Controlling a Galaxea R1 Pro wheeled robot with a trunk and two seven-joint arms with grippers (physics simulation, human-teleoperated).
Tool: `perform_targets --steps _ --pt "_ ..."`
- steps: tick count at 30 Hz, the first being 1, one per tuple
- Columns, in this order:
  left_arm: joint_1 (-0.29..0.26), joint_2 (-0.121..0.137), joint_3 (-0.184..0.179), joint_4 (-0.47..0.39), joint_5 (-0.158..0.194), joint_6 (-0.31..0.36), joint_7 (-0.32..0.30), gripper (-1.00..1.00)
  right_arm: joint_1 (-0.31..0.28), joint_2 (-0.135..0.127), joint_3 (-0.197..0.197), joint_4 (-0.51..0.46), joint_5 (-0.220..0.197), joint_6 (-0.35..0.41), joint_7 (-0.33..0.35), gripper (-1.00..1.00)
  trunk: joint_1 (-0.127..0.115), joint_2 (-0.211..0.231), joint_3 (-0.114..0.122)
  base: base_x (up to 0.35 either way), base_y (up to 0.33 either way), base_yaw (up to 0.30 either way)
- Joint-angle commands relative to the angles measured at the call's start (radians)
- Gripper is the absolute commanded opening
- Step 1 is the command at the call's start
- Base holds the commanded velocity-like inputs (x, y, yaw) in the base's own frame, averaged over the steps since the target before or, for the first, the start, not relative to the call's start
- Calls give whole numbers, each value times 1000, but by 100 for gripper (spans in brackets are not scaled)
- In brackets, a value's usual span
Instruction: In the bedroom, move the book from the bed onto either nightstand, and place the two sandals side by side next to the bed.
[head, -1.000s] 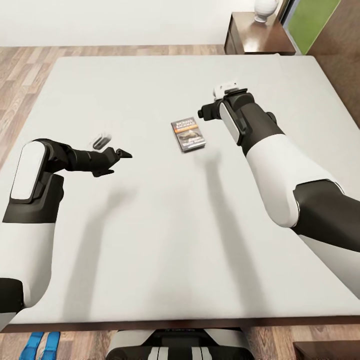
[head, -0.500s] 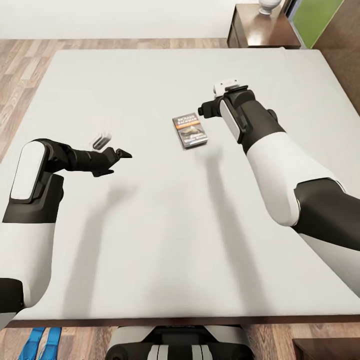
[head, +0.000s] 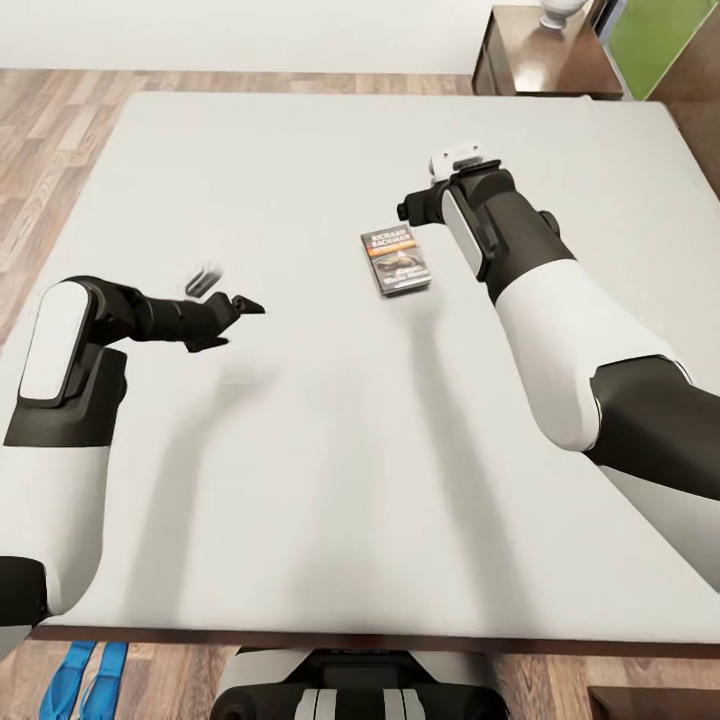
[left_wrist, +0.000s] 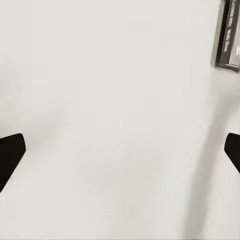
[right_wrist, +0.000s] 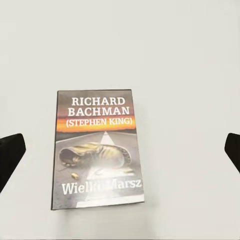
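Note:
The book (head: 396, 262) lies flat on the off-white mattress of the bed (head: 300, 450), right of the middle; its dark cover has white lettering and an orange band (right_wrist: 97, 150). My right gripper (head: 406, 211) hangs just above the book's far edge. It is open, with one dark fingertip (right_wrist: 10, 155) on each side of the book in the right wrist view. My left gripper (head: 240, 305) hovers open over bare mattress to the left, and the book's edge (left_wrist: 229, 35) shows in its wrist view. The two blue sandals (head: 85, 678) lie on the floor at the bed's near left corner.
A dark-brown nightstand (head: 535, 70) stands beyond the bed's far right corner with a white rounded object (head: 560, 12) on top. Wood-plank floor (head: 50, 130) runs along the bed's left side. A green panel (head: 665, 40) is at the far right.
The whole view has shifted, so bed, book and nightstand sit further right in the picture. The right gripper now stands closer over the book. The left arm holds its pose.

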Motion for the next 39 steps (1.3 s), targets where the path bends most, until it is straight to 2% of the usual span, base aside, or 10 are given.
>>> perform_targets --steps 1,5,13,19,27,32,37,39 --pt "0 1 -2 -9 7 -1 10 100 0 0 2 -2 6 6 0 100 0 0 -1 0 0 182" --pt "6 6 -3 -33 4 -9 10 100 0 0 2 -5 7 6 1 100 0 0 -1 0 0 107" --pt "25 54 -8 -88 12 -60 16 100 -1 0 2 -6 7 8 4 100 0 0 -1 0 0 39" --pt "47 70 -9 -124 13 -74 18 100 0 0 1 -7 7 8 5 100 0 0 -2 0 0 10" --pt "58 68 -11 -147 14 -92 42 100 -1 0 -2 -7 7 8 5 100 0 0 -2 0 0 2" --pt "82 65 -36 -157 10 -121 61 100 -2 0 -3 -17 6 16 2 100 0 0 -2 0 0 -78" --pt "74 67 -61 -153 7 -83 60 100 -3 0 -3 -23 6 31 1 100 0 0 -2 0 0 -83" --pt "64 66 -67 -149 4 -47 62 100 -2 0 -3 -24 7 36 2 100 0 0 -2 0 0 -44"
